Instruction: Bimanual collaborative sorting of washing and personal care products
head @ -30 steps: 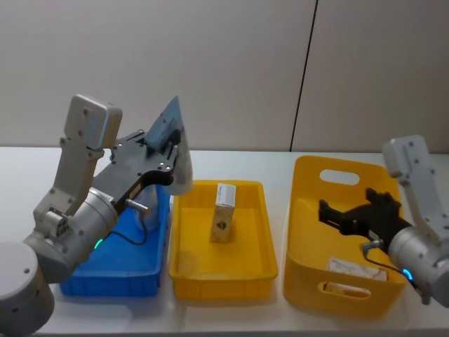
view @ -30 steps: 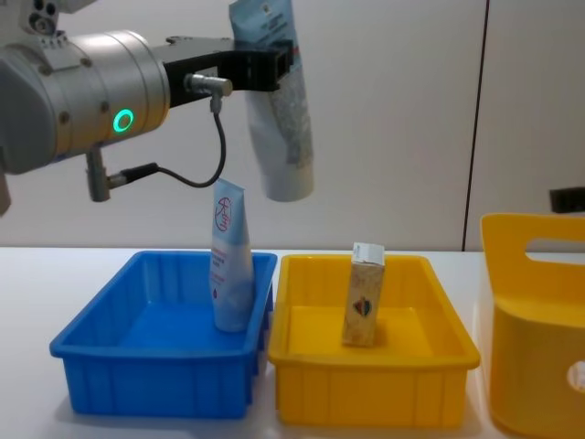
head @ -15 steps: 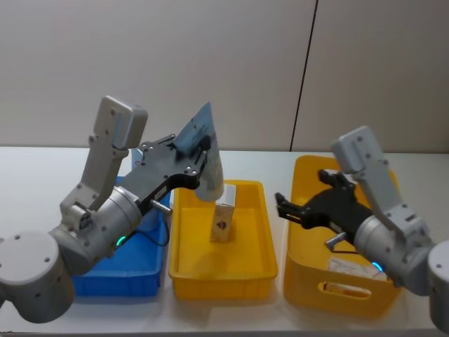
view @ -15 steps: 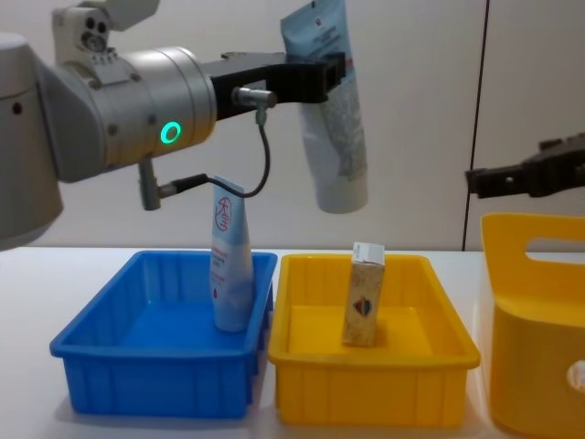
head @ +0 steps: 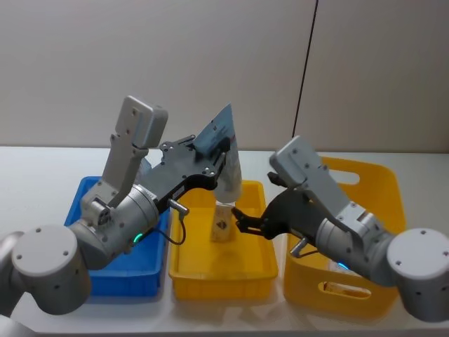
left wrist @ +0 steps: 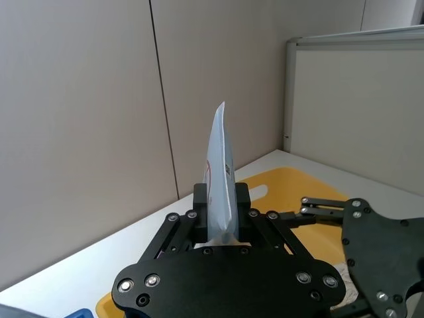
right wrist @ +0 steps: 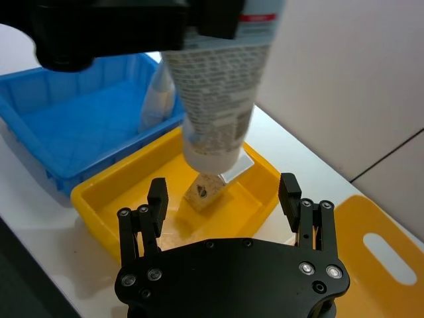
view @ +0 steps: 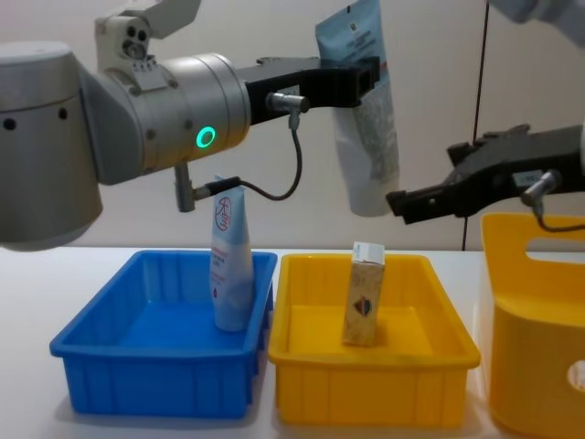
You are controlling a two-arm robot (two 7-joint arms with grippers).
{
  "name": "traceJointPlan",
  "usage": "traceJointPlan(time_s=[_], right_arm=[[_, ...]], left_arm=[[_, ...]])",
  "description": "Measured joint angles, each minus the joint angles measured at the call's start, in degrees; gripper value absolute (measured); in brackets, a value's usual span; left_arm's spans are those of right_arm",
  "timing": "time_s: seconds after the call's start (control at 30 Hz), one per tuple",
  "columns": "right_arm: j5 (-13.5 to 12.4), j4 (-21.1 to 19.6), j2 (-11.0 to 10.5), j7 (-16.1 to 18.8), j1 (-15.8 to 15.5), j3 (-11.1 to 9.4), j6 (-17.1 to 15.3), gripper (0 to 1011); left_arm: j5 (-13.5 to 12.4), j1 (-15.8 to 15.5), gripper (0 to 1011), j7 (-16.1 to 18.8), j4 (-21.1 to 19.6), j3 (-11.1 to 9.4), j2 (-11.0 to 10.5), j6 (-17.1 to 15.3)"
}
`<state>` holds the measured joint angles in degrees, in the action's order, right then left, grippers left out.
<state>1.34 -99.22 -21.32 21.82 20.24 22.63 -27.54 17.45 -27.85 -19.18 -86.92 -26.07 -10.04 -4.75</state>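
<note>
While the left jaws pinch the top of the pale-blue and white tube, hanging over the yellow tray (view: 366,402) mid-table, the right jaws, spread wide near its lower end, should straddle it squarely and clamp firmly before the left lets go, clear of the carton (view: 364,297) below.

The left gripper (view: 358,79), clamped on the pale-blue and white squeeze tube (view: 370,137), has swung rightward from over the blue plastic bin (view: 155,384) to above the shallow yellow plastic tray (view: 366,402). The right gripper (head: 242,219) has left the tall yellow handled bin (view: 539,366) and reached leftward, fingers spread, to near the tube's lower end.
</note>
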Motion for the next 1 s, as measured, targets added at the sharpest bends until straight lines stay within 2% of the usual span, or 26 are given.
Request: traceJointPlan(time_s=[0.17,0.3,0.63,1.0], right_arm=[[1.7,0.6,0.0,0.4,1.0,1.6,-0.1,1003],[2.9,0.7,0.2,-0.1,1.3,2.0,-0.4,1003],[4.7,0.7,1.3,-2.8,1.0,1.7,-0.1,1002],[5.4,1.3,2.8,-4.0,1.2,1.4,0.9,1002]], left_arm=[[0.0,-0.3,216,-0.3,0.4,-0.3,0.1,0.2],[0.0,-0.4,216,-0.5,0.6,-0.5,0.2,0.3],[0.0,-0.4,216,-0.7,0.7,-0.9,0.2,0.0],[0.2,-0.1,216,-1.4,0.7,-1.4,0.0,-0.4]])
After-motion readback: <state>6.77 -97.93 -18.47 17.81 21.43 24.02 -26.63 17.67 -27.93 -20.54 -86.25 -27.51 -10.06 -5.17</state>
